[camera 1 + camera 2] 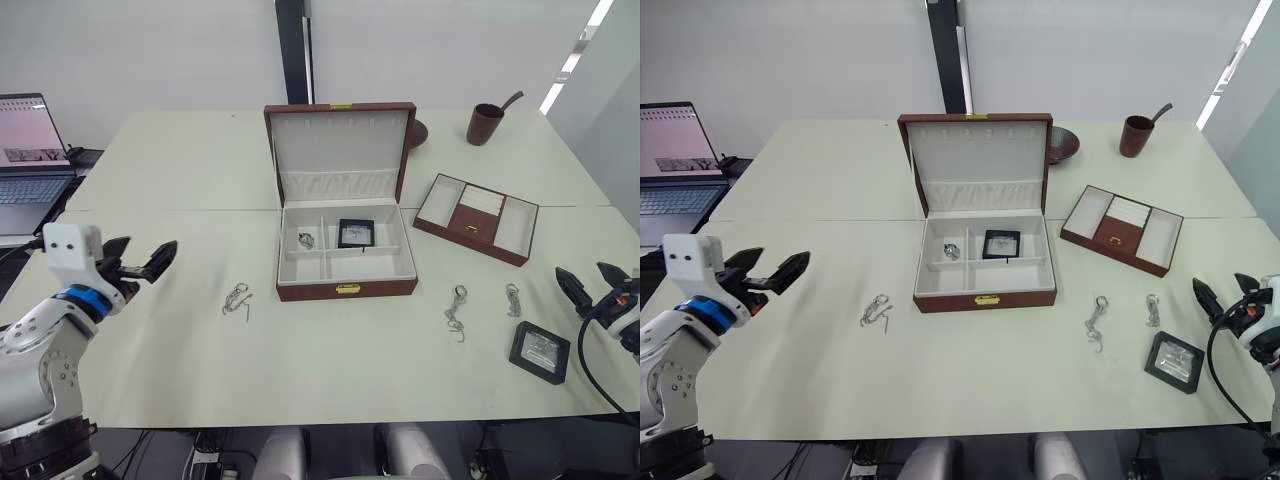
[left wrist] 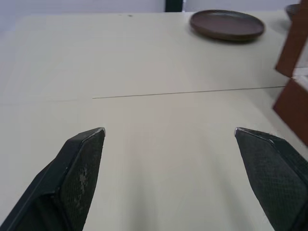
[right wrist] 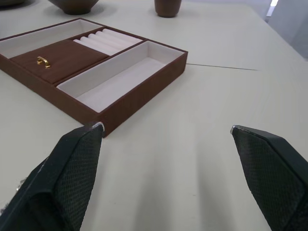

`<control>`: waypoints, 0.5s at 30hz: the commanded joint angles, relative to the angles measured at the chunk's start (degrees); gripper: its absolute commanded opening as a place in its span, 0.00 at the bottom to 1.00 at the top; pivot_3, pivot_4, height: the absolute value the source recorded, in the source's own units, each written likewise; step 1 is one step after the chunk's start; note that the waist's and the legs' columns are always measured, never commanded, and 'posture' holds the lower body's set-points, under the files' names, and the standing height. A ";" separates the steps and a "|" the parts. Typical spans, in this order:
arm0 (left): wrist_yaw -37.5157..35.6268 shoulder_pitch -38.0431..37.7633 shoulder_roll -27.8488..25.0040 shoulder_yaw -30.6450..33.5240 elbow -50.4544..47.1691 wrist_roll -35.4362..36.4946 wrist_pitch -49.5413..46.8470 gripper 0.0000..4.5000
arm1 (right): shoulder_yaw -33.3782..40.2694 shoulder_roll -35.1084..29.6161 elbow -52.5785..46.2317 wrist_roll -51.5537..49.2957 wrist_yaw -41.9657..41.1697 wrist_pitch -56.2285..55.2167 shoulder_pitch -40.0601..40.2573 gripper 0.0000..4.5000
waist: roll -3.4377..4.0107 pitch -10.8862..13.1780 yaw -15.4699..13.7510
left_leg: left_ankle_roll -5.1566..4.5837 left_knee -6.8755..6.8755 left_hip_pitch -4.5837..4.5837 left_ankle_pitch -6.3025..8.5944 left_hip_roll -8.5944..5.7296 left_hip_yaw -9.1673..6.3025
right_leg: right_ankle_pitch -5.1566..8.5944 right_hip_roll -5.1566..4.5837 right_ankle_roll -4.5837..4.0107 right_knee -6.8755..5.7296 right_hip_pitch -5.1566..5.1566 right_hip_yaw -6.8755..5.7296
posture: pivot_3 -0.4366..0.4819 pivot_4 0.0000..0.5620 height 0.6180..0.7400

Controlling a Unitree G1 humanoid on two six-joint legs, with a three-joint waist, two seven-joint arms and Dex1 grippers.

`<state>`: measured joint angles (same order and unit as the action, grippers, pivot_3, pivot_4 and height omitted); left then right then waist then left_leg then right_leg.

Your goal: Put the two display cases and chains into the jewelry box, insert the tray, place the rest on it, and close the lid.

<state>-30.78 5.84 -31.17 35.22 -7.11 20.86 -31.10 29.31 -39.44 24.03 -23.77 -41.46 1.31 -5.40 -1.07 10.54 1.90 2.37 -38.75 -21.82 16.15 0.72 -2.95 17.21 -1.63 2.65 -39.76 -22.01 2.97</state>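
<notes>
The jewelry box (image 1: 346,290) stands open mid-table, its lid (image 1: 339,150) upright. One display case (image 1: 356,233) lies in a back compartment, a chain (image 1: 306,239) in the compartment to its left. The other display case (image 1: 539,351) lies on the table at front right. Loose chains lie left of the box (image 1: 237,299) and right of it (image 1: 456,311) (image 1: 513,298). The tray (image 1: 477,217) sits right of the box. My left gripper (image 1: 143,260) hovers open at the left edge. My right gripper (image 1: 590,281) hangs open just right of the loose case.
A brown cup with a spoon (image 1: 486,123) and a brown bowl (image 1: 1062,143) stand behind the box. A brown plate (image 2: 227,24) lies on the table in the left wrist view. A laptop (image 1: 30,150) sits on a side table at far left.
</notes>
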 commanded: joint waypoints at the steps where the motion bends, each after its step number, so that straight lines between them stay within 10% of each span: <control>1: 5.11 -1.93 1.58 2.38 2.83 -2.34 7.22 0.99 | 1.34 -0.70 1.24 0.28 0.59 -2.83 -1.06 1.00 | -0.01 0.00 -0.03 | 0.00 0.00 0.00 0.00 0.00 0.01 | 0.00 0.00 0.00 0.00 0.00 0.01 | 0.48 0.27 1.00; 15: 7.64 -4.83 1.86 0.83 4.15 -0.22 11.26 0.99 | 1.16 -1.96 3.59 -0.51 -2.08 -4.49 -2.45 1.00 | -0.01 0.00 -0.07 | 0.00 0.00 -0.03 0.00 0.02 0.02 | 0.00 -0.05 0.00 0.02 0.02 -0.06 | 0.48 0.27 1.00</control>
<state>-22.97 1.15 -28.51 35.82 -1.92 20.03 -20.97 29.29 -39.92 28.86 -23.36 -42.49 -2.10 -7.34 -1.09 10.55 1.83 2.36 -38.75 -21.85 16.16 0.73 -2.94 17.21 -1.67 2.65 -39.74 -21.99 2.90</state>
